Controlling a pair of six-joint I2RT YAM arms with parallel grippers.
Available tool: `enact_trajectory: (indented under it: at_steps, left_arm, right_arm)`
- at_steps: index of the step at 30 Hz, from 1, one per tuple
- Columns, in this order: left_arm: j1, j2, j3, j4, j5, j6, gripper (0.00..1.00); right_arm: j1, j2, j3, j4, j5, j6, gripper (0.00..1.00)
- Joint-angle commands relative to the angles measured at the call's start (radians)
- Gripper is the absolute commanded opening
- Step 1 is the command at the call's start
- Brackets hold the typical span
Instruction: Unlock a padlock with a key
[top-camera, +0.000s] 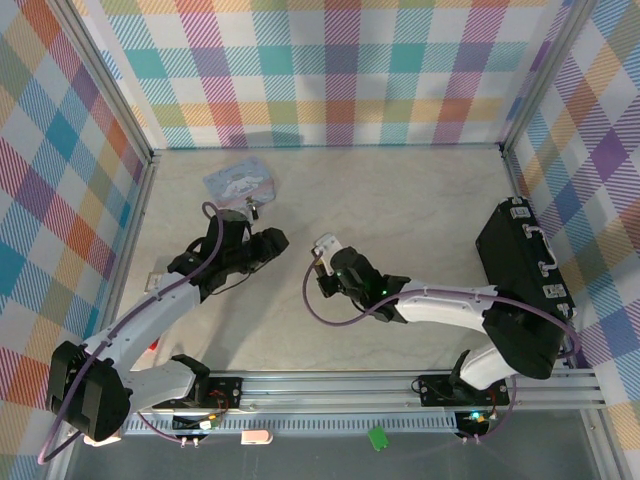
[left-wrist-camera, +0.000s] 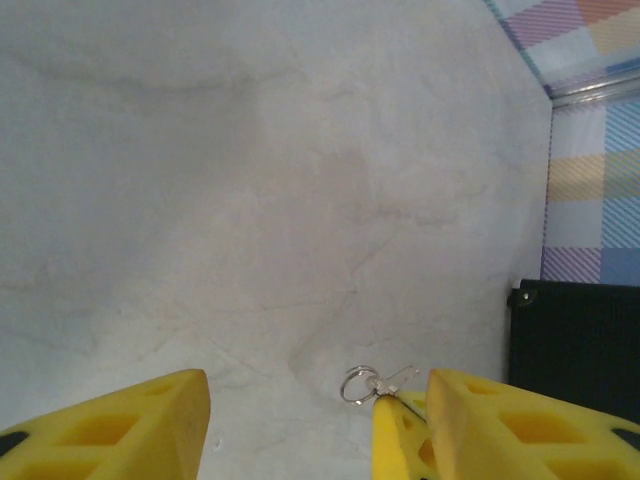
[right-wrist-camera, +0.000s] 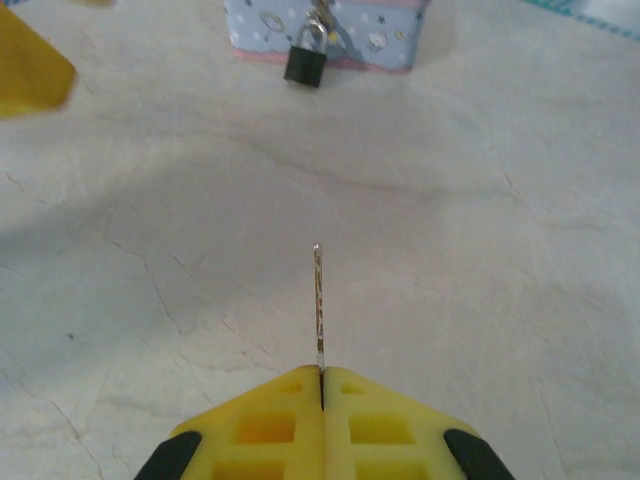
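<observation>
here, right fingers (right-wrist-camera: 262, 428) clamp the key (right-wrist-camera: 318, 300); left fingers (left-wrist-camera: 120, 430) apart (padlock (right-wrist-camera: 305, 62) hangs on tin (right-wrist-camera: 385, 35)).

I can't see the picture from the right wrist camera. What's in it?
Two yellow jaws, pressed shut, pinch a thin metal key that points straight ahead over a pale table. Farther ahead, a small dark padlock sits at the front of a light-blue tin.

Bright even light, soft shadows, near edges blurred
</observation>
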Motion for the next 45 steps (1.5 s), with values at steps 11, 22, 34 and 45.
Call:
enact_trajectory:
  at_steps: [11, 22, 34, 45]
  left_arm:
    - [-0.034, -0.017, 0.072, -0.177, -0.016, -0.154, 0.48]
    - [-0.044, -0.009, 0.087, -0.212, -0.017, -0.161, 0.38]
    - [-0.046, -0.008, 0.085, -0.227, -0.013, -0.152, 0.31]
    - [-0.049, 0.008, 0.077, -0.209, 0.002, -0.157, 0.23]
  right_arm:
    - [0.107, 0.105, 0.039, 0.189, 0.037, -0.035, 0.00]
    - [0.140, 0.130, 0.056, 0.230, 0.034, -0.030, 0.00]
    - [0.158, 0.143, 0.069, 0.243, 0.043, -0.028, 0.00]
    - [0.161, 0.161, 0.078, 0.249, 0.061, -0.021, 0.00]
